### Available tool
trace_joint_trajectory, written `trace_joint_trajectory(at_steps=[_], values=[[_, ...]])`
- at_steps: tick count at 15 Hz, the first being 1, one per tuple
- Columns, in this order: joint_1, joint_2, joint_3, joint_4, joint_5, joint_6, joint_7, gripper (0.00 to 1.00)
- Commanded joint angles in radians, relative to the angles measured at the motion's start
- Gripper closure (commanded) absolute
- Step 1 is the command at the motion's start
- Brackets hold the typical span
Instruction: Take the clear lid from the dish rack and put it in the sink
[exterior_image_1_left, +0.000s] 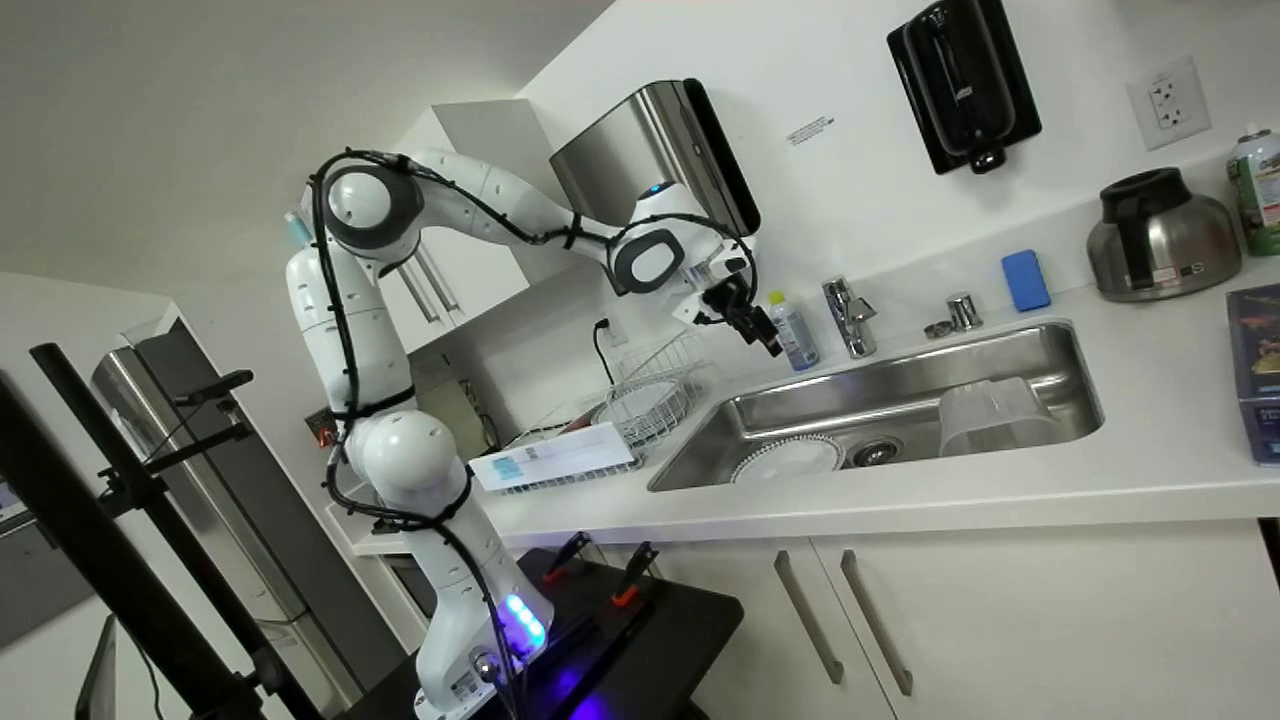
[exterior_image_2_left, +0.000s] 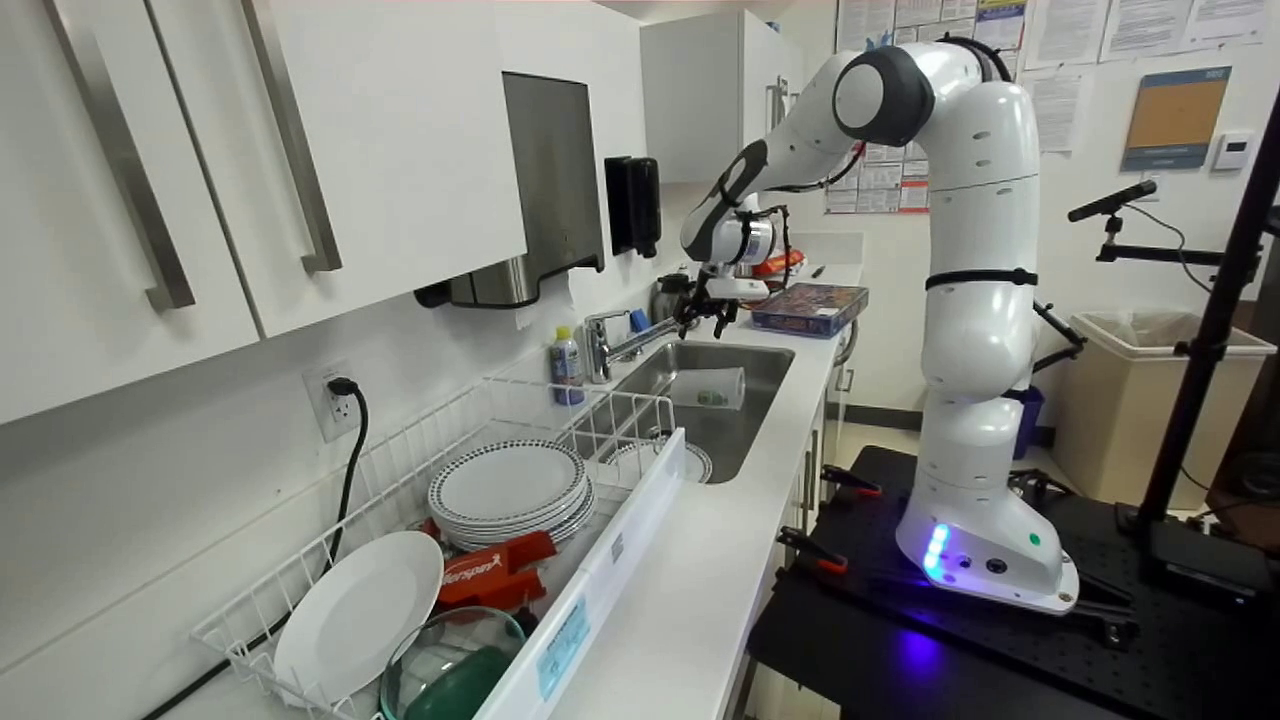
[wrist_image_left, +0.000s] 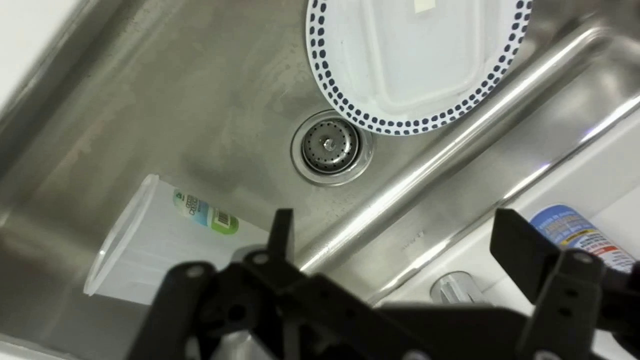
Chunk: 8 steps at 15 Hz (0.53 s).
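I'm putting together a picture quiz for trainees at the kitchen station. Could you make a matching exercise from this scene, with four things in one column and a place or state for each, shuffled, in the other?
Things:
1. translucent tub
2. plate stack
3. yellow-capped container
4. tool

Places and states:
A. jaws apart, holding nothing
B. upright beside the faucet
C. on its side in the sink
D. inside the dish rack

Pairs: 1-C, 2-D, 3-B, 4-A
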Motion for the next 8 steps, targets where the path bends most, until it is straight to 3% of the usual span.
trace_joint_trajectory(at_steps=[1,8], values=[[-0.055,-0.117,0.058,-0.058,-0.083,-0.082,0.094,0.00],[-0.081,-0.209,0.088,-0.069,-0.144,-0.216,0.152,0.00]])
